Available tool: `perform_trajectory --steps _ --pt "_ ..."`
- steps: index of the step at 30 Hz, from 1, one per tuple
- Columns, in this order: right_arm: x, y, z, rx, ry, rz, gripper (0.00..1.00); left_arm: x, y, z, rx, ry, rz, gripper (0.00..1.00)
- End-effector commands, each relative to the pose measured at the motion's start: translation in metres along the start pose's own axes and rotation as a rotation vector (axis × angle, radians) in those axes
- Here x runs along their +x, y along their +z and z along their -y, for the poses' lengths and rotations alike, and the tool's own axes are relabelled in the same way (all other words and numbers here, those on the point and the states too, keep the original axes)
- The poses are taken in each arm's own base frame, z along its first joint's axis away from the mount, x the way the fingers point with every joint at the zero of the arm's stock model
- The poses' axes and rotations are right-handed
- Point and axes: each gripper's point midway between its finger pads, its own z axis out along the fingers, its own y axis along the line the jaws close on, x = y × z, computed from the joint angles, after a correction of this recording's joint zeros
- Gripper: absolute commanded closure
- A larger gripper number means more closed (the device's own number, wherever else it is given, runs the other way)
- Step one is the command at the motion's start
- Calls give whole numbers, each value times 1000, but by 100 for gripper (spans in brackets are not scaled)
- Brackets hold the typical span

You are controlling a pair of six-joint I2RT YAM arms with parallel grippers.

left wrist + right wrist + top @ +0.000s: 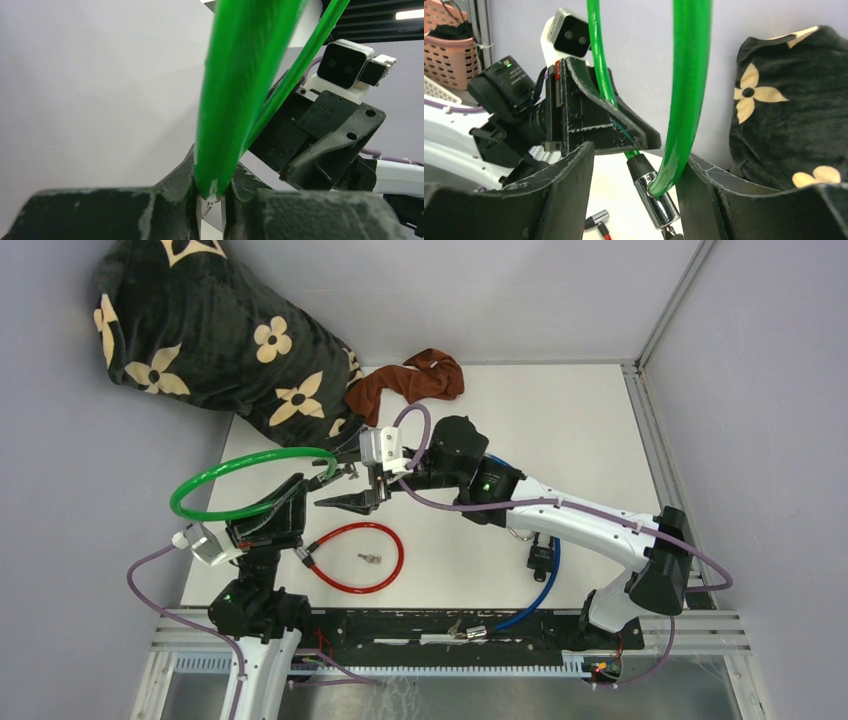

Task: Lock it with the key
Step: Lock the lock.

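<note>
A green cable lock [245,480] is held up in a loop above the table. My left gripper [212,192] is shut on its green cable [235,100], close to the loop's end. The chrome lock cylinder [655,197] hangs tilted between the fingers of my right gripper [639,152], which stands open and apart from it on both sides. A small metal piece, probably the key [669,232], sticks out of the cylinder's lower end. In the top view the right gripper [345,488] sits just right of the left gripper [303,485].
A red cable lock [355,555] lies coiled on the table below the grippers, with a small key [370,559] inside its loop. A blue cable lock [540,585] lies near the right arm. A brown cloth [410,380] and a black flowered blanket [210,330] sit at the back.
</note>
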Motion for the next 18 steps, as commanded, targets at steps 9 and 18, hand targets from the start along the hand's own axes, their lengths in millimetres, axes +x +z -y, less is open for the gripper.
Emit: perform_trajectory --steps 9,18 --pt "-1 -41 -5 -198 62 -90 26 -24 6 18 29 -51 58 98" --pt "18 -60 24 -127 160 -234 32 -24 7 22 44 -47 54 98"
